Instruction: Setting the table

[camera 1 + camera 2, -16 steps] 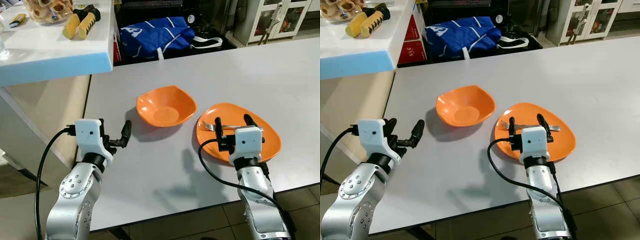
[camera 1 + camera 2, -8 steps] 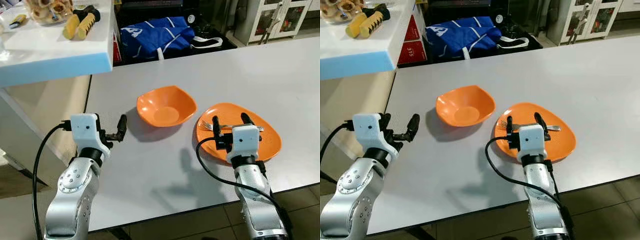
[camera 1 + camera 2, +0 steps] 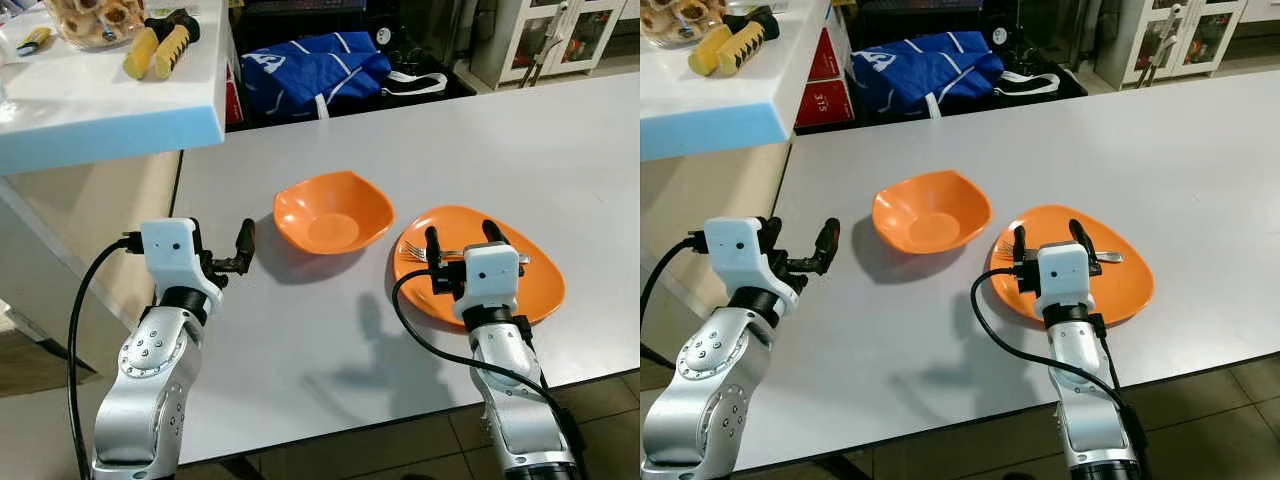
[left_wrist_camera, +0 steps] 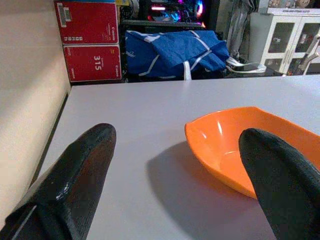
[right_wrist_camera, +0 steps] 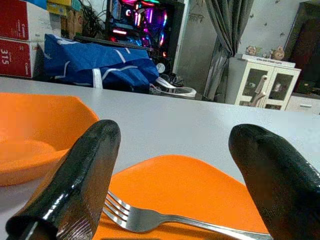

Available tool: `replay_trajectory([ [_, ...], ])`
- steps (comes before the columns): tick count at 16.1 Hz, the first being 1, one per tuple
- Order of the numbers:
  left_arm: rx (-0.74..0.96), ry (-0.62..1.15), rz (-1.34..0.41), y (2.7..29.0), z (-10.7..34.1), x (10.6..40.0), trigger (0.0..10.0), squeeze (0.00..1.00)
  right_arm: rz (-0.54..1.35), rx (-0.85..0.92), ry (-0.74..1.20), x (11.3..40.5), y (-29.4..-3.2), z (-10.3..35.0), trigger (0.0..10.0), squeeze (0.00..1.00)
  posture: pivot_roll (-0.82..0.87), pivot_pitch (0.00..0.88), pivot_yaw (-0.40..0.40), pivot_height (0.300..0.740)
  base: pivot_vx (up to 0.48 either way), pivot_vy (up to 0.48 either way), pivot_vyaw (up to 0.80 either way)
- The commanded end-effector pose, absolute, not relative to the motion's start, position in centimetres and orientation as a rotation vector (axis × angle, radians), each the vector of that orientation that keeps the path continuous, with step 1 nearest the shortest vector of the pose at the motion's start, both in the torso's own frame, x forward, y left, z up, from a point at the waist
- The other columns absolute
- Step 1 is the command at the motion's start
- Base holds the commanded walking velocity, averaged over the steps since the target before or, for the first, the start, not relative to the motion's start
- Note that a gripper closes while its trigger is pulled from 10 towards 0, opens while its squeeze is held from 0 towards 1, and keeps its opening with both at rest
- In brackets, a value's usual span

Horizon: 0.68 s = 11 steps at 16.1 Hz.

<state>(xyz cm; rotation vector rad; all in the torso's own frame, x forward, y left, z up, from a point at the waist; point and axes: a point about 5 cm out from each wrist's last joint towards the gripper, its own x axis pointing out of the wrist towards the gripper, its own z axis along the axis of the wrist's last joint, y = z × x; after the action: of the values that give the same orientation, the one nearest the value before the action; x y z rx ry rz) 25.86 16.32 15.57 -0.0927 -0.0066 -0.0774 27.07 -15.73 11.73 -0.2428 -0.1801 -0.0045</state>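
An orange bowl (image 3: 333,211) sits mid-table, with an orange plate (image 3: 520,290) to its right. A silver fork (image 5: 160,217) lies across the plate, tines toward the bowl. My right gripper (image 3: 462,238) hovers open over the plate's near side, and the fork (image 3: 447,253) lies just beneath its spread fingers. My left gripper (image 3: 800,245) is open and empty near the table's left edge. It points toward the table's far side from a short distance to the bowl's left.
A white counter with a blue edge (image 3: 110,125) overhangs the far left, carrying yellow-handled tools (image 3: 158,45) and a jar. A blue bag (image 3: 310,65) and red boxes (image 4: 92,40) lie beyond the grey table (image 3: 330,330). A white cabinet (image 3: 545,35) stands at the back right.
My left gripper has drifted a little left and away from me, staying open. The right gripper has hardly moved over the plate.
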Motion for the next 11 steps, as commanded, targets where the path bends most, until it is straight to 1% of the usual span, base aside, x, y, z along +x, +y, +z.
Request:
replay_trajectory([
  [1,-0.093,-0.006,-0.053,16.76,15.56,26.03,10.0,0.00,0.001,-0.240,-0.167,26.95,-15.63,11.54,10.0,0.00,-0.17,0.031,0.116,0.740,0.000,0.000,0.00],
  [11,-0.085,-0.015,-0.056,16.69,15.77,26.34,10.0,0.00,-0.002,-0.240,-0.153,26.90,-15.65,11.11,10.0,0.00,-0.17,0.019,0.116,0.740,0.000,0.000,0.00],
])
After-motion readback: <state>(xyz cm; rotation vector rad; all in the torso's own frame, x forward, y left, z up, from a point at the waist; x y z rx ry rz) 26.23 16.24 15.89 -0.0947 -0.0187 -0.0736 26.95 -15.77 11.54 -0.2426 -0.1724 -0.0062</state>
